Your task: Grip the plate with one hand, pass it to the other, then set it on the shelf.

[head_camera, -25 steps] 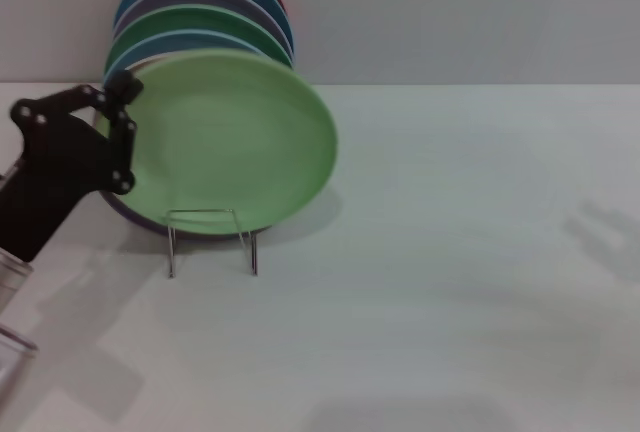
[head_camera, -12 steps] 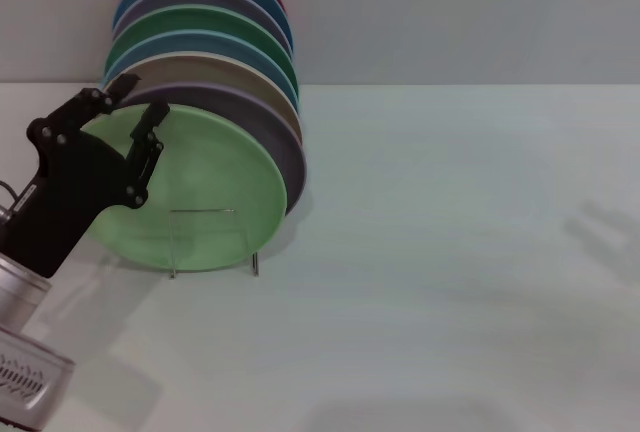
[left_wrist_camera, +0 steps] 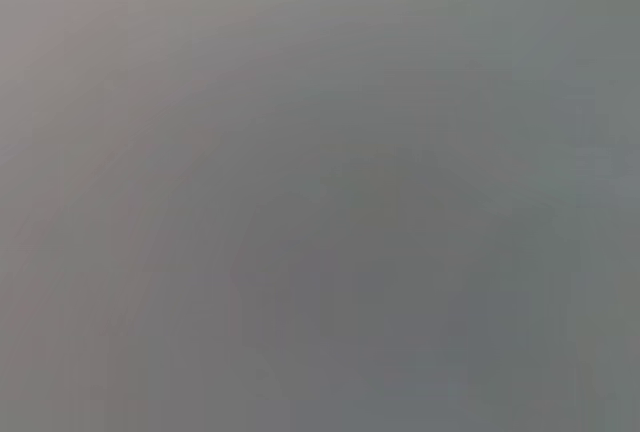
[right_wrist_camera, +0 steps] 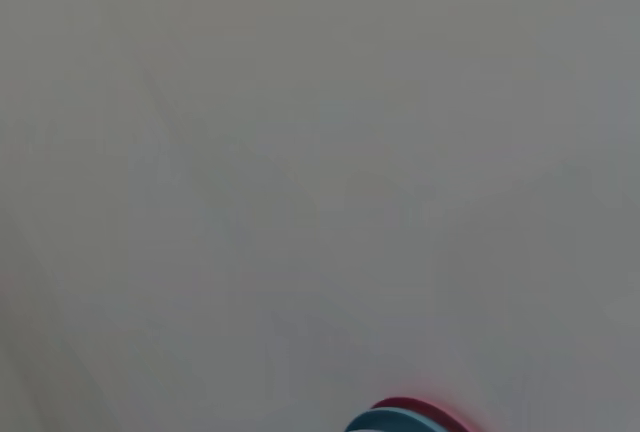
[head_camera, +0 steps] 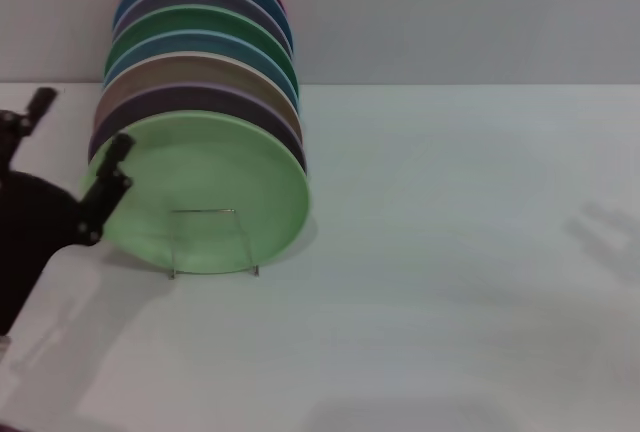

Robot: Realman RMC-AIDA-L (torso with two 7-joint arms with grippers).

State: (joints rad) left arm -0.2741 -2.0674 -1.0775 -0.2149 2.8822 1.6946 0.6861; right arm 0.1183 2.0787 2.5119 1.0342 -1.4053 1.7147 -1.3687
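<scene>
Plate [head_camera: 205, 192] is no longer clasped: the left gripper [head_camera: 75, 157] is seen with jaws spread, withdrawn beside its left rim. It is seated upright in the shelf [head_camera: 212, 242], foremost of the stack, near the table [head_camera: 450, 252] rear-left corner. Placement is judged complete; the right gripper is not seen.

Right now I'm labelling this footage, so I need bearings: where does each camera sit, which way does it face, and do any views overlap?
Head view: on the robot's head, facing forward and down at the white table; the light green plate stands in the wire rack, front of a row of plates; the left gripper shows, open, at the plate's edge.
Left wrist view: on the left arm; only a blank grey field, none of the robot.
Right wrist view: on the right arm, facing a pale surface; no robot parts.
Shared: the red back plate also shows in the head view.
</scene>
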